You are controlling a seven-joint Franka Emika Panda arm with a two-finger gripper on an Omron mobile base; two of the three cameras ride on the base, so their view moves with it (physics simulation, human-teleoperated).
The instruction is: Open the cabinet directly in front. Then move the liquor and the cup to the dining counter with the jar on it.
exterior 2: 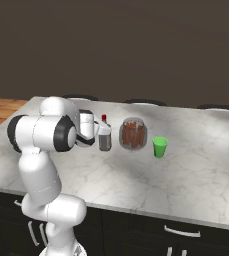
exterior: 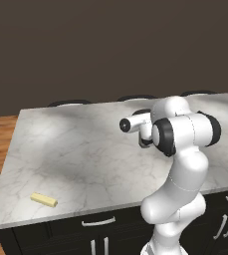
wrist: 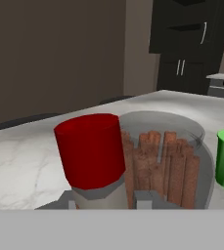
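The liquor [exterior 2: 105, 137], a small grey bottle with a red cap [wrist: 90, 149], stands upright over the dining counter [exterior 2: 186, 185] with my gripper [exterior 2: 100, 131] shut on it from the left. In the hand view the cap sits close up, just above my gripper [wrist: 106, 202]. I cannot tell whether the bottle's base touches the marble. The brownish jar [exterior 2: 133, 134] is just right of the bottle, seen right behind it as the jar [wrist: 167, 161] in the hand view. The green cup [exterior 2: 159, 147] stands right of the jar. The cabinet [wrist: 182, 44] is far off, with shelves showing.
A pale yellow block [exterior: 44, 199] lies near the front left corner of the marble top [exterior: 75, 149]. Dark stool backs [exterior 2: 142, 102] line the far edge. Pale handles [exterior 2: 181, 231] sit on the base cabinets below the near edge.
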